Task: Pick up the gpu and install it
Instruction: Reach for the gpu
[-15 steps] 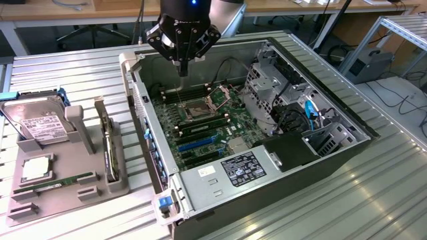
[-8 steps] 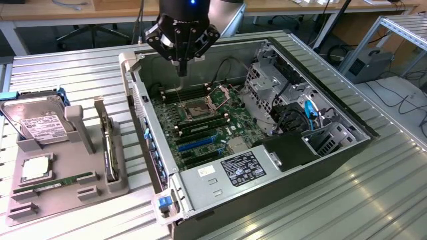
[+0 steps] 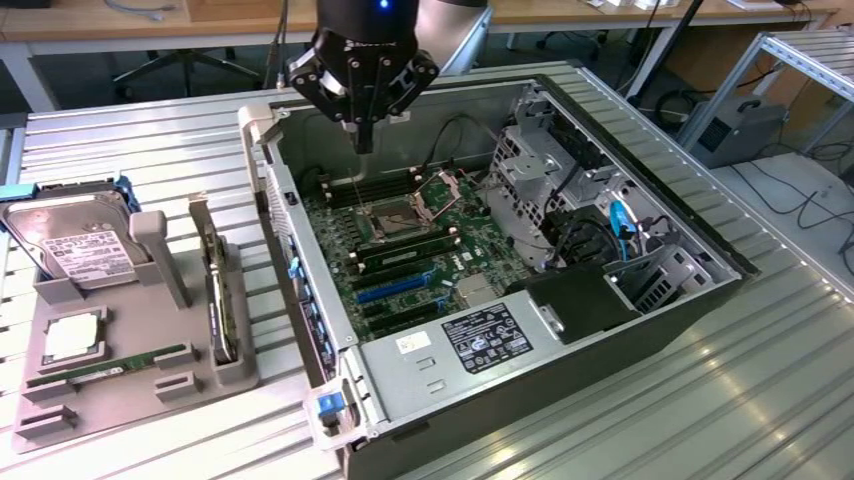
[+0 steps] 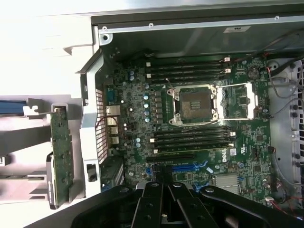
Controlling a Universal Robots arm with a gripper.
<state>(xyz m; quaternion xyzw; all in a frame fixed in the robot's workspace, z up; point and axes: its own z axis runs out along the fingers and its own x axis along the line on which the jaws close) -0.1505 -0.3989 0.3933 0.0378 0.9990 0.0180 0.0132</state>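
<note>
Hovering over mobo [image 3: 400, 255], claw [image 3: 363, 143] closed, empty; gpu [image 3: 223, 300] in rack [image 3: 134, 395].

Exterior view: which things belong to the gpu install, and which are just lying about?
Job: gpu, standing in the grey holder; tool, above the open computer case.
Lying about: hard drive; memory stick.

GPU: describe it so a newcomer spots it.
On the exterior view's left of the open PC case sits a grey parts holder. The gpu stands on edge in its slot nearest the case. Unlike the labelled hard drive and flat-lying memory stick, it's a thin upright card.
</note>
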